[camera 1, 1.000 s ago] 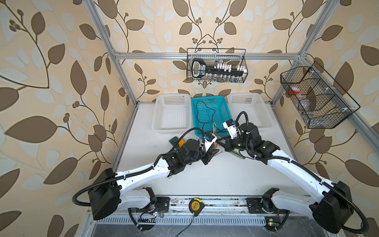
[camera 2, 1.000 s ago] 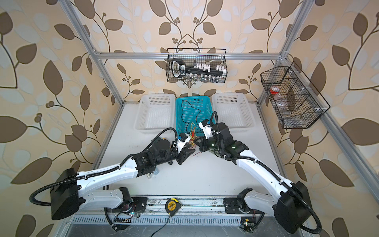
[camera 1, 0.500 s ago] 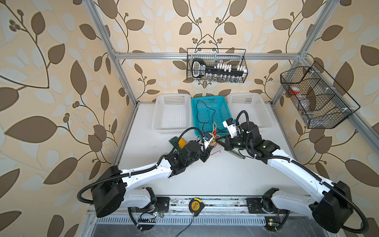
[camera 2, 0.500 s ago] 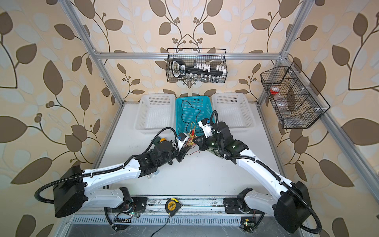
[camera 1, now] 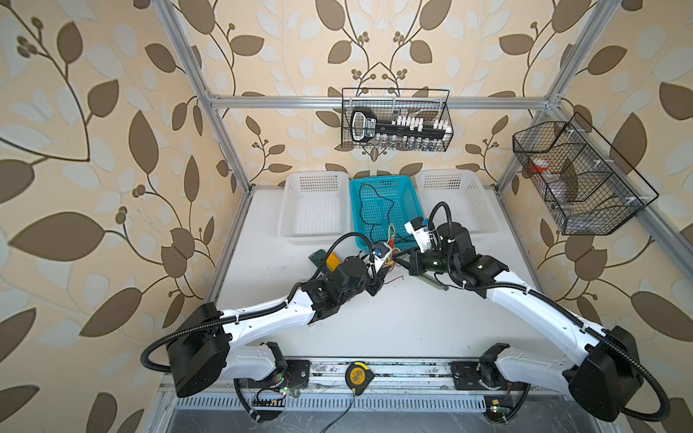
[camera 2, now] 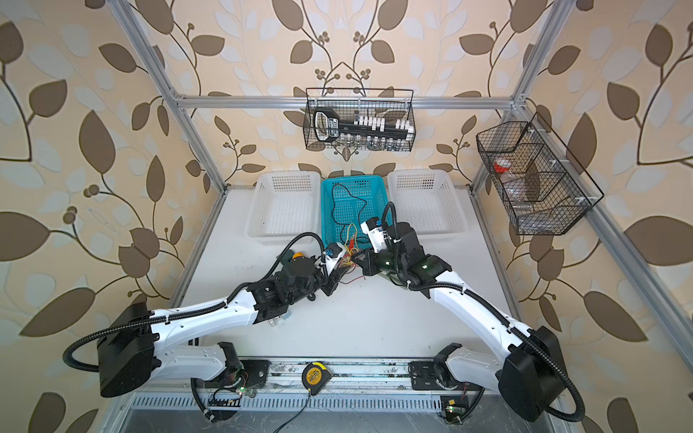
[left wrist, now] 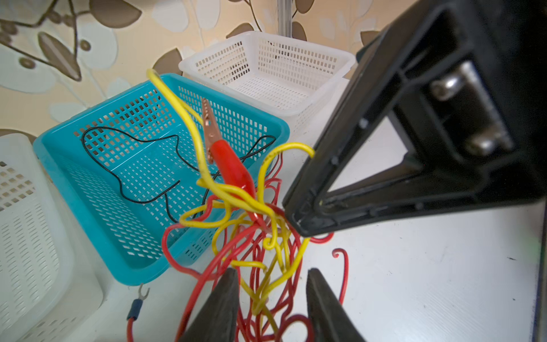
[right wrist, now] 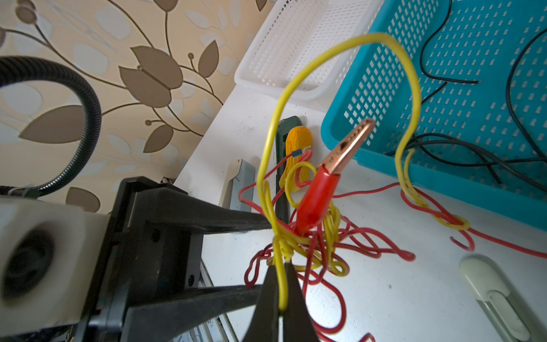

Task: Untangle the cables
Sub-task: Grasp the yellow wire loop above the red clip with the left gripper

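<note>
Cables, a knot of thin red and yellow wires, hang over the white table toward its back edge, beside the teal plastic basket. Right gripper pinches a yellow strand; left gripper gapes half open around loops. Light, floppy stuff, looks best grabbed beside the knot.

At the back of the white table a blue basket sits between a white basket and a second white basket. A black wire basket hangs on the back rail, a wire rack on the side rail. A yellow tape measure rests at the front edge; a green and yellow tool lies near the blue basket
</note>
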Tool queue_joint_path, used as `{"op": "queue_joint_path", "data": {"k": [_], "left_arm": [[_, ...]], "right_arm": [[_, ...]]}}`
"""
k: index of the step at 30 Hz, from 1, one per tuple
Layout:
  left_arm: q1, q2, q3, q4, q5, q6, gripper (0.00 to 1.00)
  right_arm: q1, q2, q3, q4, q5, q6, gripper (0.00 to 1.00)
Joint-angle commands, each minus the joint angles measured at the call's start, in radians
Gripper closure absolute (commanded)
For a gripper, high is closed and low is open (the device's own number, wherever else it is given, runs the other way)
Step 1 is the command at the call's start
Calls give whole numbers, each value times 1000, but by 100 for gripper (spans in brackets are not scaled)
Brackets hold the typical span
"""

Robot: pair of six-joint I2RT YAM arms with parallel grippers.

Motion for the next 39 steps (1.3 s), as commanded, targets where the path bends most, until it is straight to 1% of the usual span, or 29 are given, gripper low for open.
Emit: {"op": "queue_joint_path", "data": {"k": [1,3,6,9,17,21,25,29,33,34,36,37,39], "left_arm": [[-12,-31,47,20,56,6,58],[-12,-57,43,19,61,6,58],[-12,-79,43,3,38,18,58],[-12,-61,56,-31,12,38,59],[-15,5,71,-46,32,33,64],[-25,31,73,-40,-11,36,67],[-27,35,58,4,-59,30,68],[-27,38,59,33,-81,31,70],[-27,57,69,50,-91,27,77],[-27,64,71,51,-93,27,82],[-27,78,80,44,-101,19,97],[-27,83,81,43,-104,16,100],[-27,90,78,52,-107,5,100]], "right_arm": [[5,18,42,21,-16,-3,100],[4,23,44,17,-12,-8,100],[3,25,45,16,-19,-10,100],[3,22,48,19,-22,-7,100],[5,14,53,17,-31,-2,100],[6,14,53,22,-44,2,100],[11,14,52,24,-53,3,100],[16,18,50,25,-60,3,100],[26,20,48,28,-63,1,100],[27,22,48,27,-63,1,100],[30,23,47,27,-60,3,100],[31,22,47,27,-59,1,100],[34,24,49,22,-48,-3,100]]}}
